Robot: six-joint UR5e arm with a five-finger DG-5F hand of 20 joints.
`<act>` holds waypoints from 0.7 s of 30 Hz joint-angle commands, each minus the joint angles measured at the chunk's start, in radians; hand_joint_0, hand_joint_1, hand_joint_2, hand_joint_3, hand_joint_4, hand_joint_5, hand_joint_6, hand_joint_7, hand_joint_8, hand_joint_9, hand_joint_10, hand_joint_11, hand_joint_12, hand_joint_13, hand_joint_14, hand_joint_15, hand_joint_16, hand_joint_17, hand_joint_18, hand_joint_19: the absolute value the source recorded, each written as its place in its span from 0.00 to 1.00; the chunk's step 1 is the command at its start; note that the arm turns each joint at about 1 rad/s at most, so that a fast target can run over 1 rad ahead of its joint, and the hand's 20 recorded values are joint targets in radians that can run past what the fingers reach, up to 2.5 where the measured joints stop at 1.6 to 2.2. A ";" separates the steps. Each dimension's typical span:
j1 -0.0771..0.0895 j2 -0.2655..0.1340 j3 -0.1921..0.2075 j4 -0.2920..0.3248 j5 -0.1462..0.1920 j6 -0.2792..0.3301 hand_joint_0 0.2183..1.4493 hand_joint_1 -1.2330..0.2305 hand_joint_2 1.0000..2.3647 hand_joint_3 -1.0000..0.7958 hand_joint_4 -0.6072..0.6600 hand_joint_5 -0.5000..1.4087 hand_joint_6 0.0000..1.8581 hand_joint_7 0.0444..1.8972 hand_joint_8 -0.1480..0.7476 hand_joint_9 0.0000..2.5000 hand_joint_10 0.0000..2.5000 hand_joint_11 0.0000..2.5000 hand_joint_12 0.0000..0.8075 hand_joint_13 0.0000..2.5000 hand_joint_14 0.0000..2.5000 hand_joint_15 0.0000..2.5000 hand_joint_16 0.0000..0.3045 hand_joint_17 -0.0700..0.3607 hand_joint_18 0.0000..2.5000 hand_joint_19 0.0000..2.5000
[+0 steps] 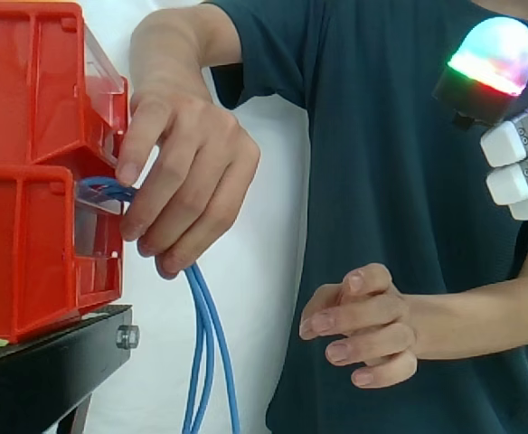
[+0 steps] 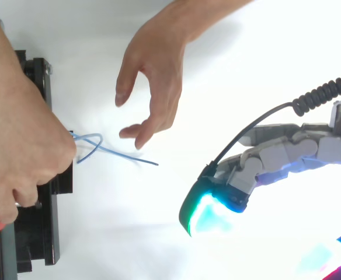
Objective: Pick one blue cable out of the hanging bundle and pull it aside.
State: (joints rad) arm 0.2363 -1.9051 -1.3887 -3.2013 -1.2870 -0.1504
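Several blue cables point(image 1: 202, 325) hang from the red bins point(image 1: 29, 181), a person's hand point(image 1: 187, 172) gripping their top. Light, limp, probably slick, one suits a pinch lower down; the robot hand point(image 2: 275, 154) hovers apart, fingers relaxed, empty.

Side view: level with the work, close in, facing across the red bins point(image 1: 38, 136) and black stand point(image 1: 47, 366) (both at the left edge). Top view: overhead, close, looking straight down. Shared: the stand, the blue cables point(image 1: 206, 362), a person's hands point(image 1: 187, 172), the robot's hand point(image 2: 275, 154).
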 commanded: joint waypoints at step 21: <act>0.000 0.000 -0.001 0.000 0.000 0.000 0.24 0.44 0.00 0.31 0.54 0.14 0.27 0.36 0.39 0.19 0.00 0.01 0.26 0.15 0.00 0.01 0.06 0.26 0.04 0.04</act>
State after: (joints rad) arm 0.2364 -1.9052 -1.3887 -3.2012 -1.2870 -0.1503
